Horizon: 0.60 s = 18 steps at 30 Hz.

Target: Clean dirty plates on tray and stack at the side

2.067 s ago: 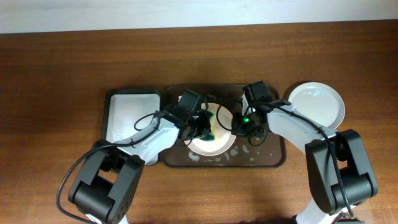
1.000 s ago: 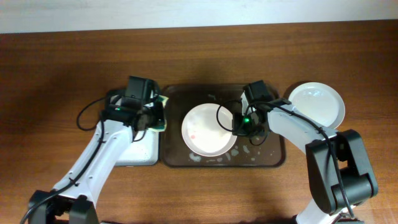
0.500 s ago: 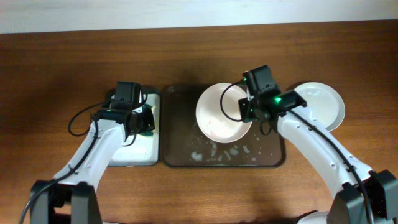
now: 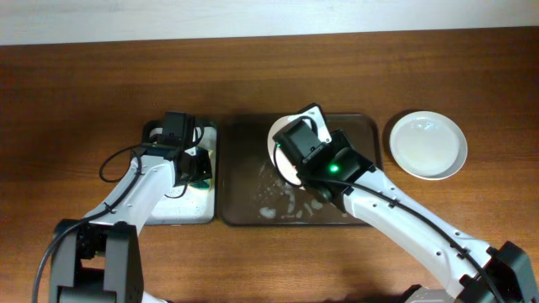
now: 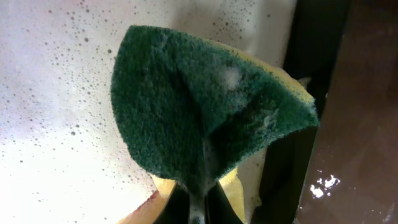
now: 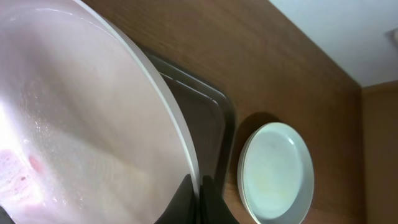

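Pinkish-white plate (image 6: 81, 137), faint pink smear showing, being held tilted above the foam-flecked dark brown tray (image 4: 244, 189), pale stacked plates (image 4: 427, 145) being shown just beside its right end.

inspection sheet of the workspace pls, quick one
surface: brown wooden table
job's things: tray flecked with foam; plate held tilted above it, faint red smear on it; side plate on the table right of the tray
clutter: foam tray; green sponge
grippers: left gripper shut on sponge; right gripper shut on plate rim
cables: black cables looped along both arms
surroundings: pale wall behind the table
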Tool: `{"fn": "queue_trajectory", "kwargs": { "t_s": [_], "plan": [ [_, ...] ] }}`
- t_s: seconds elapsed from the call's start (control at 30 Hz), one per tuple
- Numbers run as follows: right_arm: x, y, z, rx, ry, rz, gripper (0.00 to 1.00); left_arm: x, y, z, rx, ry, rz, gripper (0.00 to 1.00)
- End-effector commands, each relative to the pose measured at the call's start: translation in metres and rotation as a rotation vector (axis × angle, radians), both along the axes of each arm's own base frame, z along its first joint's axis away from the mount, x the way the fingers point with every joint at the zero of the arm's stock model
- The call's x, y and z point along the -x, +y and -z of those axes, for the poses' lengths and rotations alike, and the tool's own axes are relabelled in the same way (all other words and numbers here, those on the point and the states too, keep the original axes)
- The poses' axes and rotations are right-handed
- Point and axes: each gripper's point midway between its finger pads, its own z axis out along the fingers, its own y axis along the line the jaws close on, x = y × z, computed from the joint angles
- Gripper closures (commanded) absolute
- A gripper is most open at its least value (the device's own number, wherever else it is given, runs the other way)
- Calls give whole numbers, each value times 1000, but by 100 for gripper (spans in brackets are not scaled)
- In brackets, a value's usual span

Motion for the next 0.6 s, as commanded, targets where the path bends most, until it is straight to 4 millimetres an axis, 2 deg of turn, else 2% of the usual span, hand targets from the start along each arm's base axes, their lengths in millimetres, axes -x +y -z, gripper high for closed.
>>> {"fn": "queue_trajectory", "kwargs": {
  "t_s": [0.0,0.1,0.27,0.37,0.47,0.57],
  "plan": [
    [-4,-6,-22,1,-77,40,96,1,3,4,-10,8,9,100],
    [-2,1,-10,-127,-33,66,96,0,1,3,0,3,11,100],
    [2,1,28,-399,140,203,96,-6,-3,-7,21,-28,17,100],
    [5,3,52,-493,256,228,96,-15,-10,-29,62,-86,29,100],
    [6,-3,75,-525,328,279,96,-21,-33,-53,177,-153,79,100],
    [7,-3,96,-528,384,298,96,-21,-59,-65,270,-184,146,100]
  ]
}}
